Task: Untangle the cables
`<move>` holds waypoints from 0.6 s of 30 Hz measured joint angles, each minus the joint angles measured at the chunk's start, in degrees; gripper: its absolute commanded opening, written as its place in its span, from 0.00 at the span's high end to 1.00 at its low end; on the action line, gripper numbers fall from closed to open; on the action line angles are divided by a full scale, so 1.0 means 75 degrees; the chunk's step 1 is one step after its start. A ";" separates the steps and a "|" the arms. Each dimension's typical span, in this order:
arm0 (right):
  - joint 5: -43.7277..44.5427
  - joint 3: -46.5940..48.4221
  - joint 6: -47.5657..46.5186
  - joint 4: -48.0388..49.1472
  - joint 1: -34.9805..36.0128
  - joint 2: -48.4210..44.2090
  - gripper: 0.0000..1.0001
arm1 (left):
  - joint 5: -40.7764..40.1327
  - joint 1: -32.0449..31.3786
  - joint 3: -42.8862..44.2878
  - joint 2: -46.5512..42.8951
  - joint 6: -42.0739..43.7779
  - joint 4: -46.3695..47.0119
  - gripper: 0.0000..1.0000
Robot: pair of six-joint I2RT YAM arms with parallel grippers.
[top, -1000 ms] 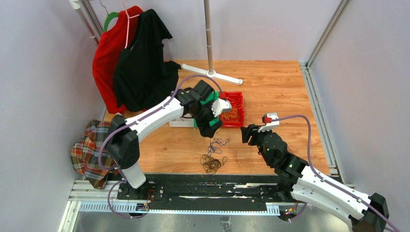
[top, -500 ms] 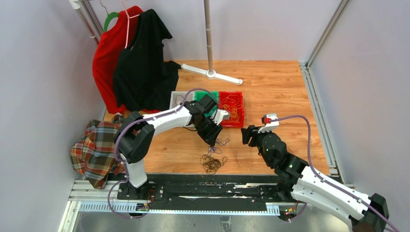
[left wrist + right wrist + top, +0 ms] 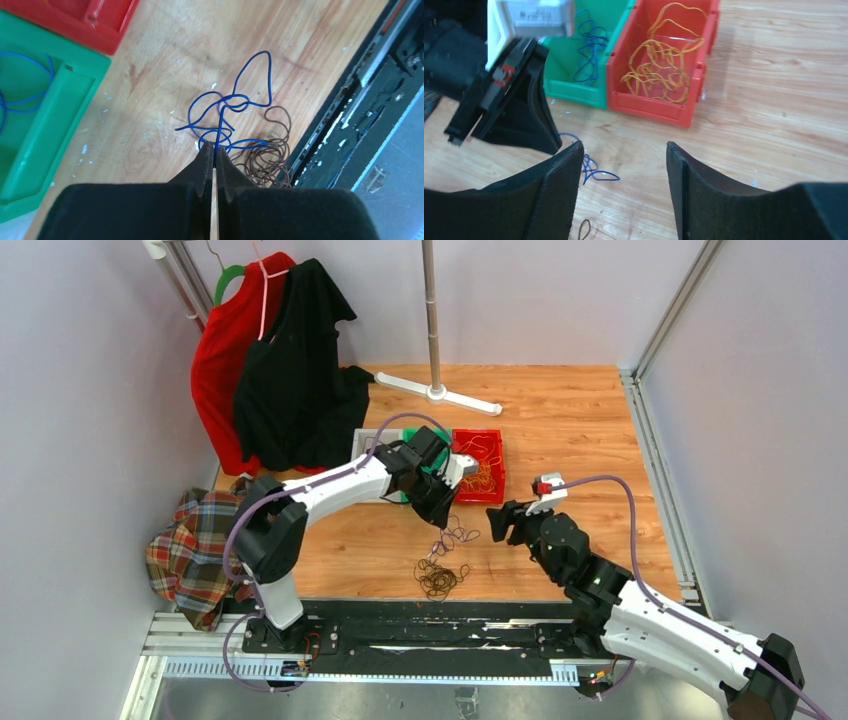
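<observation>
Lowered from over the bins, the left gripper has pinched shut on the blue cable on the tabletop, its arm reaching forward-right. The right gripper hovers near, jaws apart.

From the left wrist, the strand runs straight ahead from the closed tips, its loops touching the brown bunch.

From the right wrist, yellow-orange cables lie in the red bin.

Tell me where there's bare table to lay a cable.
Bare wood right of the red bin out to the side rail, and left of the dark tangle toward the plaid cloth. Crowded before the bin: left claw pinching the blue cable.
</observation>
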 measured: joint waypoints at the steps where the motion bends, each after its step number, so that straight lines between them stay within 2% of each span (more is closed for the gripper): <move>1: -0.0169 0.0000 -0.0006 0.0073 0.0000 0.0023 0.34 | 0.0015 0.0000 0.0152 -0.0064 0.0085 -0.0189 0.99; 8: -0.1958 -0.0029 -0.0347 0.1221 0.0000 0.0522 0.28 | 0.0274 0.0000 0.1163 -0.0973 0.1005 -0.1416 0.99; 18: -0.2856 0.0927 -0.0772 0.2098 0.0323 0.2224 0.27 | 0.0475 0.0000 0.1323 -0.2326 0.2387 -0.2833 0.99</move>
